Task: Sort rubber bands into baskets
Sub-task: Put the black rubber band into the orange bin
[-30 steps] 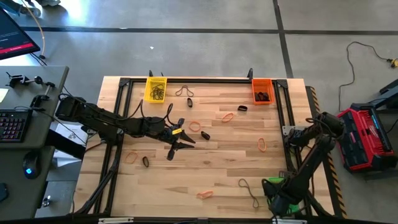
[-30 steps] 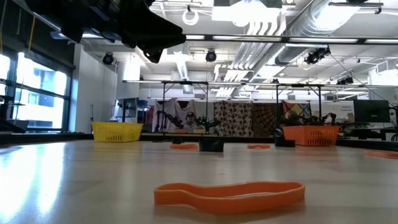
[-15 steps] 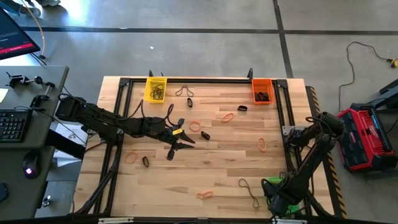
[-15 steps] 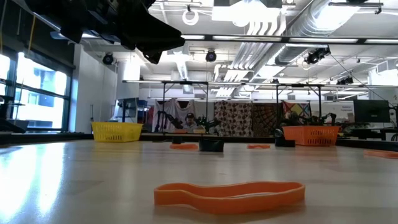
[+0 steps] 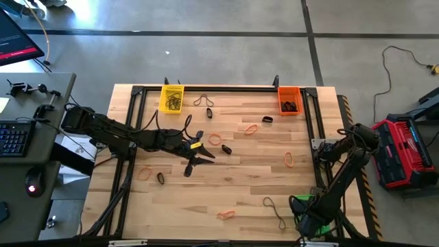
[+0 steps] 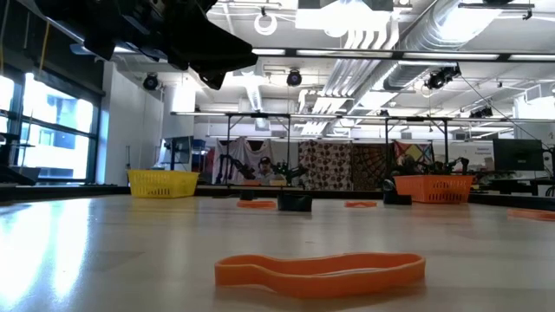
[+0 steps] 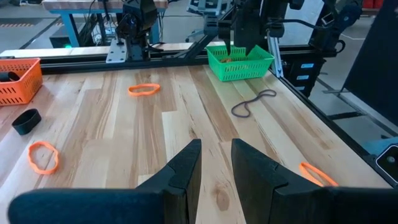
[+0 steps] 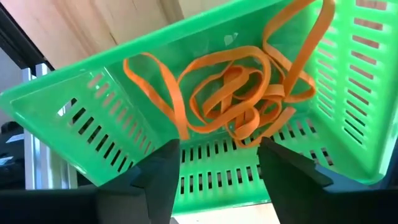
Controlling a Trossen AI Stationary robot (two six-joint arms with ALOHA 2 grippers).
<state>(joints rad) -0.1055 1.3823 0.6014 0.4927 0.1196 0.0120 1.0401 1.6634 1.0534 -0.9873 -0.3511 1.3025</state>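
With its fingers now spread wide directly above the green basket (image 8: 205,124), the right tool (image 8: 214,180) had released an orange rubber band (image 8: 239,93) into it, completing one deposit, while the empty left tool (image 7: 214,171), fingers narrowly parted, hovered well away over the tabletop (image 5: 247,178).

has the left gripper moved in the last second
No. In the high view the left gripper sits at the same spot beside the orange rubber band on the table, as in the earlier pictures.

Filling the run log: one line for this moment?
left gripper: over mid-table, holds nothing | right gripper: open above green basket | orange bands in the basket | loose bands on table
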